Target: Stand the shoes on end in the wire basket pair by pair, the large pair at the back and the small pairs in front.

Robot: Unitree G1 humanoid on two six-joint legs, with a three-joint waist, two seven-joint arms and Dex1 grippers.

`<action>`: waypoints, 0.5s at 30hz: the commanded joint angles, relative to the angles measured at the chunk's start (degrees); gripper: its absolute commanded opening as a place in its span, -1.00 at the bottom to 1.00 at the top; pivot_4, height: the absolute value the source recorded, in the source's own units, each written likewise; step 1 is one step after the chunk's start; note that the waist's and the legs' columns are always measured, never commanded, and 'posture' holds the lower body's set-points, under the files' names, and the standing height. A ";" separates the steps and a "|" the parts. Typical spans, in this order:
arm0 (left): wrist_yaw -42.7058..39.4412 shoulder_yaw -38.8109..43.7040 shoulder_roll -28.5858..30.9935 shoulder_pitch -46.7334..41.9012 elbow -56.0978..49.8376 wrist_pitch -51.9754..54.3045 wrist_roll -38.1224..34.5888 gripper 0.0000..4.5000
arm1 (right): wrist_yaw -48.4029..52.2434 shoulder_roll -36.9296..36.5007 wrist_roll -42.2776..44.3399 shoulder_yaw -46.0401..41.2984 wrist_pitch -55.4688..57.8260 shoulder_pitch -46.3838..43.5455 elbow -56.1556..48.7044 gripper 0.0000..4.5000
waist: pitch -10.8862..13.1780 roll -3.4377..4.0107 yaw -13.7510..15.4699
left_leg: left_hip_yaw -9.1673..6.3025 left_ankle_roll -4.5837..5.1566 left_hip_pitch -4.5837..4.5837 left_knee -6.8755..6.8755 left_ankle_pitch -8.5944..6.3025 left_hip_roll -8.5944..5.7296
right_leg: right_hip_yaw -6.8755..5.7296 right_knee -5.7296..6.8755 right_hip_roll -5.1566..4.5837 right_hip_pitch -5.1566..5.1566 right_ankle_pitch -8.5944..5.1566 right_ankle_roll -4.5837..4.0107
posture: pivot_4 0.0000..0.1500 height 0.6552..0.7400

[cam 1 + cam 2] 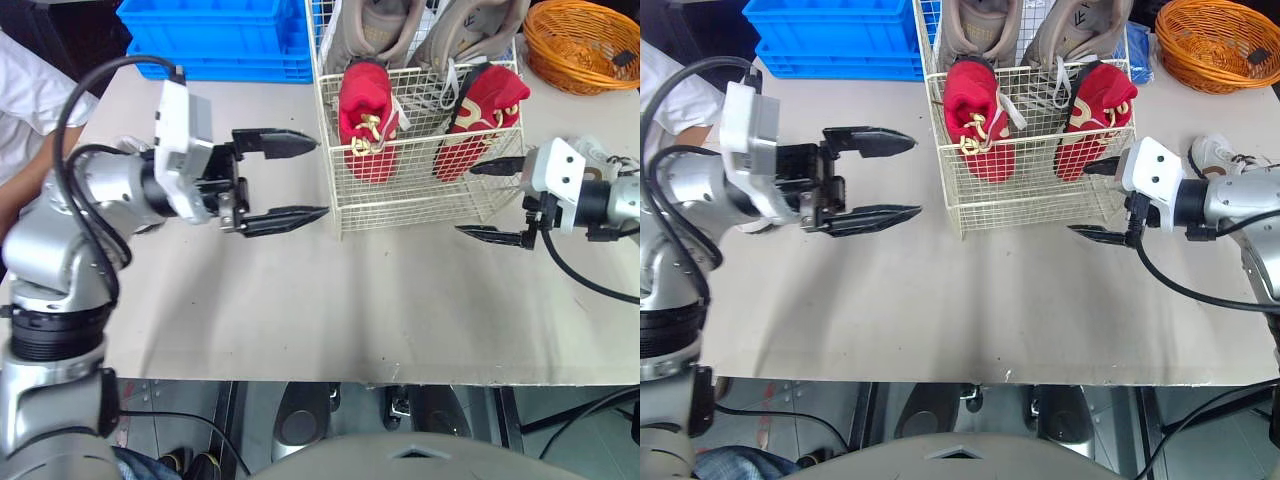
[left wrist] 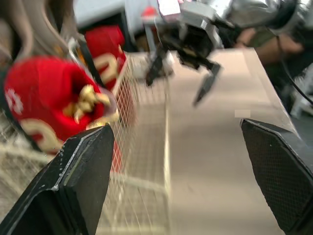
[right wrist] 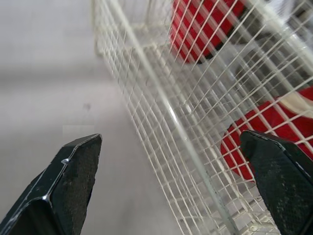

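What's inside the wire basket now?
In the wire basket: two red shoes on end in front, two larger beige shoes behind. Their lower parts are hidden by the red ones.

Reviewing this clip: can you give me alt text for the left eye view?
A wire basket on a beige table holds two red shoes standing on end in front of a larger tan pair. The robot's left claw and right claw hang open and empty on either side of it; a blue crate and an orange basket sit behind.
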 commanded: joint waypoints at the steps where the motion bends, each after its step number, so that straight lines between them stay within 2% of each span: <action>1: -0.55 2.92 1.47 -0.72 -3.08 3.69 -4.12 0.98 | 3.83 0.39 -3.08 2.48 -2.57 -4.39 3.35 1.00 | 0.00 0.01 0.17 | -0.01 0.00 -0.01 0.00 0.00 0.00 | 0.00 -0.01 -0.01 0.01 0.00 0.00 | 1.00 -0.27; 3: -1.07 2.93 2.51 0.51 -4.44 5.17 -4.17 0.98 | 4.83 1.27 -5.21 4.34 -3.51 -6.78 5.74 1.00 | 0.01 0.00 0.12 | -0.01 0.00 -0.02 0.01 0.00 -0.01 | 0.00 -0.02 -0.02 0.01 0.00 0.00 | 1.00 -0.27; 4: -1.43 2.66 3.39 1.45 -5.05 5.61 -3.35 1.00 | 5.28 1.76 -6.22 5.21 -3.93 -7.89 6.87 0.76 | 0.01 0.01 0.10 | 0.00 0.00 -0.02 0.01 0.00 -0.01 | 0.00 -0.02 -0.02 0.01 0.00 0.00 | 1.00 -0.27; 7: -1.21 2.69 4.69 3.04 -5.86 6.53 -2.28 1.00 | 6.68 2.61 -8.74 7.11 -4.75 -10.09 8.88 0.20 | 0.03 0.04 0.08 | 0.01 0.00 -0.02 0.00 0.00 -0.01 | 0.01 0.00 -0.01 0.00 0.00 0.00 | 1.00 -0.27; 8: -0.96 2.78 4.66 3.15 -5.87 6.11 -1.79 1.00 | 7.07 2.96 -9.31 7.54 -4.81 -10.72 9.23 -0.08 | 0.03 0.04 0.07 | 0.00 0.00 -0.01 0.01 0.00 0.00 | 0.01 0.01 -0.01 0.00 0.00 0.00 | 1.00 -0.27; 9: -0.54 2.89 4.33 3.05 -5.69 5.63 -1.37 1.00 | 7.66 3.25 -9.58 7.88 -4.82 -11.17 9.31 -0.20 | 0.03 0.04 0.05 | -0.01 0.00 -0.01 0.01 0.00 0.01 | 0.01 0.02 0.00 0.00 0.00 0.00 | 1.00 -0.27; 12: 1.27 2.59 3.28 2.06 -4.31 4.04 1.40 1.00 | 8.46 4.47 -9.99 8.39 -3.59 -12.16 8.50 -0.91 | 0.03 0.04 0.05 | 0.01 0.00 0.00 0.03 0.00 0.01 | 0.02 0.03 0.00 0.00 0.00 0.00 | 1.00 -0.27; 13: 1.99 2.35 3.13 1.55 -3.44 3.51 2.70 1.00 | 8.31 5.19 -9.67 8.32 -2.06 -12.58 7.78 -0.98 | 0.01 0.01 0.09 | 0.01 0.00 -0.01 0.03 0.00 0.01 | 0.02 0.03 0.00 -0.01 0.00 0.00 | 1.00 -0.27; 15: 2.54 2.05 2.88 0.89 -2.35 2.75 4.47 1.00 | 8.23 6.22 -9.29 8.04 0.43 -13.14 6.62 -0.98 | 0.00 -0.01 0.07 | -0.03 -0.01 -0.01 0.03 0.00 0.04 | 0.00 0.04 0.04 0.00 0.00 0.00 | 1.00 -0.27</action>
